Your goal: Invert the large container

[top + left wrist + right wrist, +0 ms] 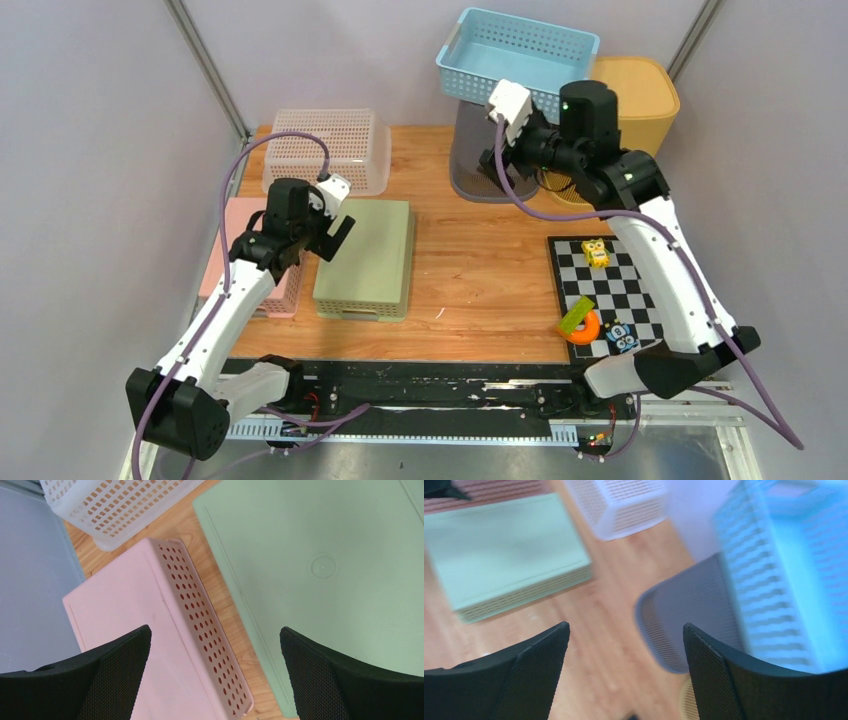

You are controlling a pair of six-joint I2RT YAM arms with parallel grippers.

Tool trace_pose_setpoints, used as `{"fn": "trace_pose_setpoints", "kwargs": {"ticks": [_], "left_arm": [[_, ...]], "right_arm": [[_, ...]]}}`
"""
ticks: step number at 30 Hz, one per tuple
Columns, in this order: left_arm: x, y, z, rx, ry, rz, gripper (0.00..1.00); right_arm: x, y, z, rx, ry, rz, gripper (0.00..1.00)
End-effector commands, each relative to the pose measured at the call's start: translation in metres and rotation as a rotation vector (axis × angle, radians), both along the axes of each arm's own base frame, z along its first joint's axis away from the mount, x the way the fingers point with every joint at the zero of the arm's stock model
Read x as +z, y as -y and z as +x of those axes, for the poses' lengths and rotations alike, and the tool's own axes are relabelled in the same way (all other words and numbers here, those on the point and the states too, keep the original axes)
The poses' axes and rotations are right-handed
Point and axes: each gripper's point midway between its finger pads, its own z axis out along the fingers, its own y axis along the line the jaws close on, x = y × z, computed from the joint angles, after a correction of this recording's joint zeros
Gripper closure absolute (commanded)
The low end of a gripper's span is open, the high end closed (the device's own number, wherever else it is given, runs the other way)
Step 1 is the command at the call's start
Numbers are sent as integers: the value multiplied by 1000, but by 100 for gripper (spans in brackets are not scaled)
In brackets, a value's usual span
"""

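1. I read the task's container as the large blue basket; it sits at the far edge of the counter, opening upward and tilted, perched on top of a grey mesh bin; a yellow tub stands just to its right.
2. The right fingers are spread apart with nothing between them; in the right wrist view, which is blurred, the grey mesh bin and the blue basket fill the right side beyond the fingertips; I cannot tell whether either finger touches them.
3. The left fingers are also spread wide and grip nothing; they hang above the strip of counter between a pink basket and a green container.
4. The pink basket and the green container both lie bottom up, side by side and close together on the left half of the counter; a white perforated basket, also bottom up, lies just beyond them.
5. A checkered mat lies at the near right; several small toys rest on it, among them a yellow one and an orange ring.
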Motion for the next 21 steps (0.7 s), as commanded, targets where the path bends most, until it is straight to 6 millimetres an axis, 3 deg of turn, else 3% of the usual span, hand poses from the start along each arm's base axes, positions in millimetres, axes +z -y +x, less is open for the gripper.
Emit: {"fn": "trace_pose_setpoints", "kwargs": {"ticks": [1, 4, 11, 17, 21], "left_arm": [[0, 5, 0, -28, 13, -14, 0], [-2, 4, 0, -26, 7, -11, 0], [-5, 4, 0, -24, 3, -10, 0], [-1, 3, 1, -20, 20, -12, 0], [-1, 3, 2, -15, 23, -9, 0]], "right_arm": [[49, 25, 30, -138, 222, -79, 13], [68, 36, 54, -226, 269, -92, 10], [83, 55, 118, -361, 299, -110, 3], [66, 70, 161, -408, 242, -77, 0], [50, 69, 166, -336, 161, -12, 1]]}}
